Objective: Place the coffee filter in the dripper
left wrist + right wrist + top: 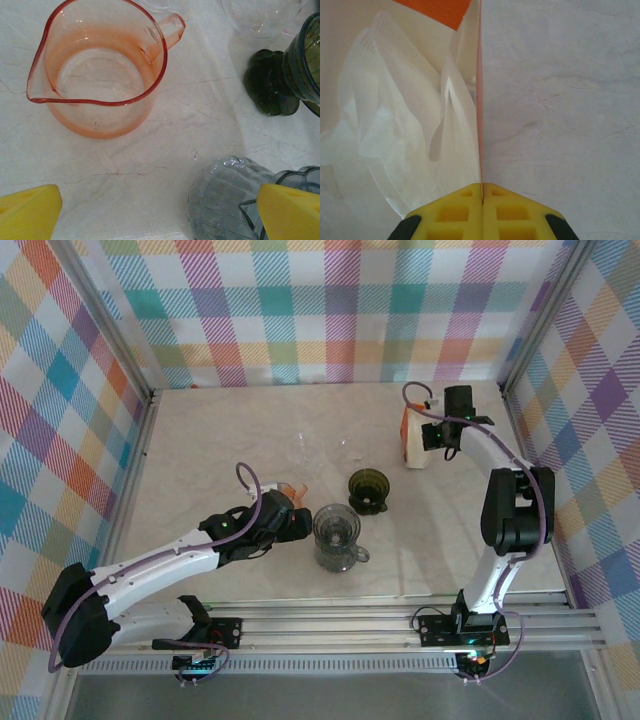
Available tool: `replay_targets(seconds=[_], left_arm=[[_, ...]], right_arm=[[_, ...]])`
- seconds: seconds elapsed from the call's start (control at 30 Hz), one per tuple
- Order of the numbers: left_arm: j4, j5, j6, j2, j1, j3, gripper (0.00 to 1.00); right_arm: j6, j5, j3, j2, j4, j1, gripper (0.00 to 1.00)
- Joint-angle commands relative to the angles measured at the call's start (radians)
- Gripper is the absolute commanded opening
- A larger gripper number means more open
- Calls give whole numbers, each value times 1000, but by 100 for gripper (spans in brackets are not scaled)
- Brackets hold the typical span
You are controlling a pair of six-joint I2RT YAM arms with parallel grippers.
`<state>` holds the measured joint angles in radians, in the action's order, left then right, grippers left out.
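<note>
Now left arm [170, 565] low by clear dripper [335, 530], fingers [30, 210] spread; right arm [500, 455] outstretched, fingers [455, 210] pinched together, perhaps on a filter [405, 125].

White coffee filters [410, 135] sit boxed, well apart from the green dripper [368, 490] and clear dripper [336, 537].

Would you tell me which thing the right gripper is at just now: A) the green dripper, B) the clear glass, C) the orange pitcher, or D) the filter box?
D: the right gripper, shut, sits at the edge of the filter box, with white filters just inside.
</note>
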<state>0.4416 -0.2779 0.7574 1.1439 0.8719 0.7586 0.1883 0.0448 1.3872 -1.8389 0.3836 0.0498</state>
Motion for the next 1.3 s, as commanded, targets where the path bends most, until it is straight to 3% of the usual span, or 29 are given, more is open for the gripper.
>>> replay_targets(seconds=[0.0, 0.1, 0.37, 0.53, 0.77, 1.1, 1.27], left_arm=[[3, 6, -12, 7, -8, 38, 100], [-1, 12, -10, 7, -8, 37, 100], [-6, 46, -7, 3, -8, 35, 100], [-2, 47, 5, -10, -7, 33, 100], [2, 50, 17, -29, -8, 24, 100], [9, 46, 31, -17, -8, 20, 100], [13, 44, 29, -5, -8, 27, 100]], right_arm=[[2, 17, 15, -5, -36, 2, 3], [-3, 25, 9, -5, -32, 2, 9], [-41, 52, -26, 74, -29, 2, 43], [-156, 22, -100, 213, -58, 2, 48], [-250, -59, -143, 292, -32, 59, 37], [-237, -33, -5, 109, 81, 102, 21], [-222, -20, 17, 65, 79, 103, 18]])
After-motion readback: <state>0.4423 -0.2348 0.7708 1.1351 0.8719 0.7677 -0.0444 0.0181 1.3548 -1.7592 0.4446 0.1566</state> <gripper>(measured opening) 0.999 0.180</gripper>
